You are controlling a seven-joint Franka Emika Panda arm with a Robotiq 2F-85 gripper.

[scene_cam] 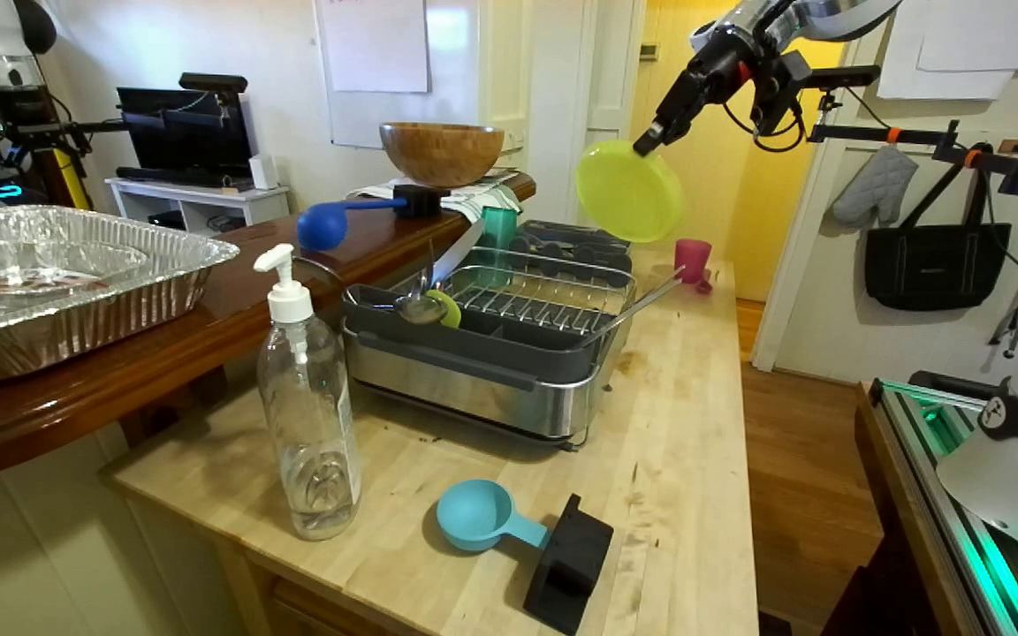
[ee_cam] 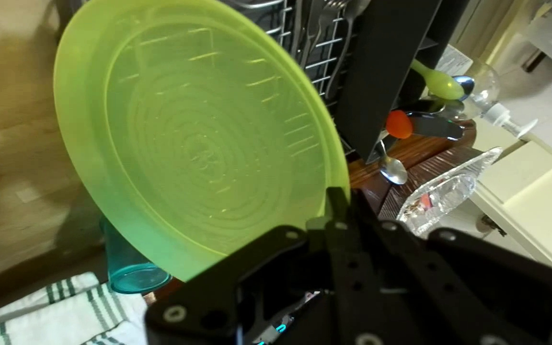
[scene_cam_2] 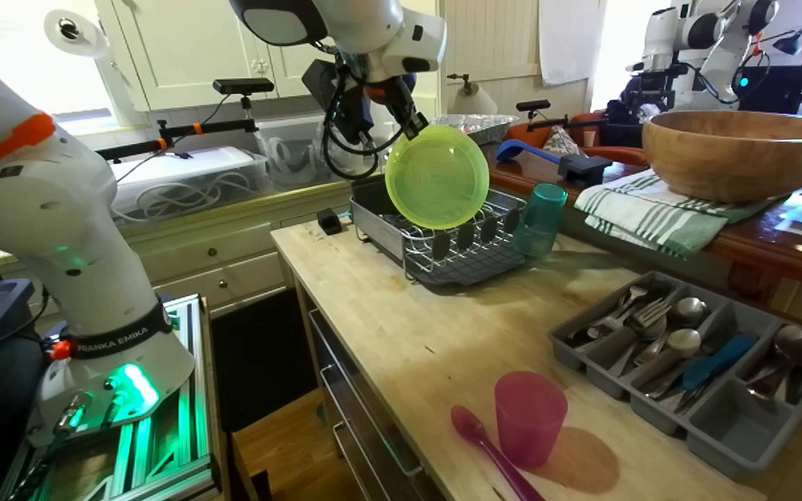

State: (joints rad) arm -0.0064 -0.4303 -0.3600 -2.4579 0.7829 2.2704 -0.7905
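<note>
My gripper [scene_cam: 648, 141] is shut on the rim of a translucent yellow-green plate [scene_cam: 628, 193]. The plate hangs tilted, nearly upright, in the air; it also shows in the wrist view [ee_cam: 204, 143]. In an exterior view the plate [scene_cam_2: 437, 177] hangs before and above a grey and steel dish rack [scene_cam_2: 381, 226]. The gripper's fingertips [ee_cam: 348, 196] meet at the plate's edge in the wrist view. The rack [scene_cam: 474, 397] holds silverware in a dark side caddy. A teal cup [scene_cam_2: 540, 219] stands upside down at the rack's corner.
A pink cup [scene_cam_2: 530, 417] and pink spoon [scene_cam_2: 488, 445] are on the counter near a grey cutlery tray [scene_cam_2: 742, 421]. A pump bottle [scene_cam: 310, 424] and light-blue scoop [scene_cam: 478, 517] lie before the rack. The ledge holds a wooden bowl [scene_cam: 443, 152], blue spoon [scene_cam: 323, 228] and foil tray [scene_cam: 76, 327].
</note>
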